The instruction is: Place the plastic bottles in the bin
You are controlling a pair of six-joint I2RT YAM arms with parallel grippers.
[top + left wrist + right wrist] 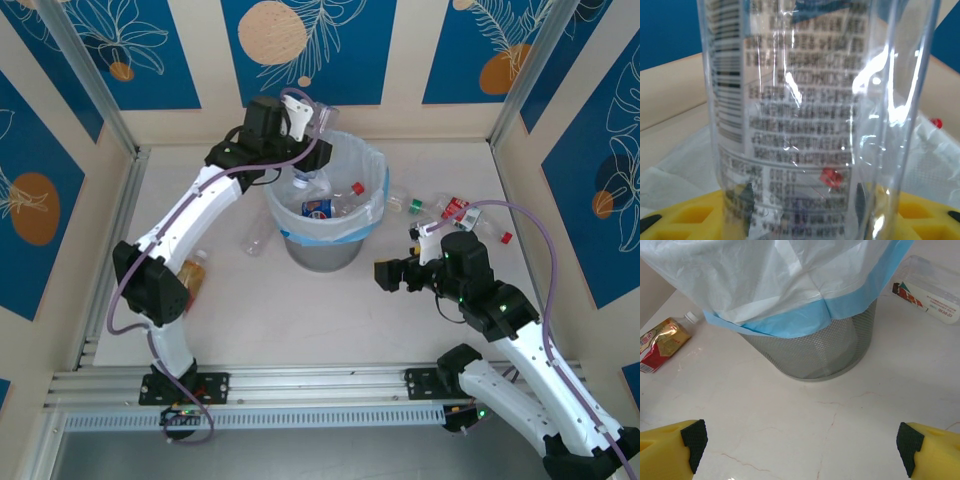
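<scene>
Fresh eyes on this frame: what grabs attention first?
The bag-lined grey bin sits mid-table, with the left pincer over its far rim gripping a clear bottle whose printed label looms close in the left wrist view. Right of the bin lie loose bottles, and the right pincer stands open, facing the bin's mesh wall.

I've got the left arm [190,215] stretched forward and raised, left gripper [306,117] at the top with jaws clamped on a clear bottle [805,125]. The right arm [510,330] is bent at the elbow, right gripper [800,445] pointing left, held well above the table and tilted downward, jaws wide apart.
</scene>
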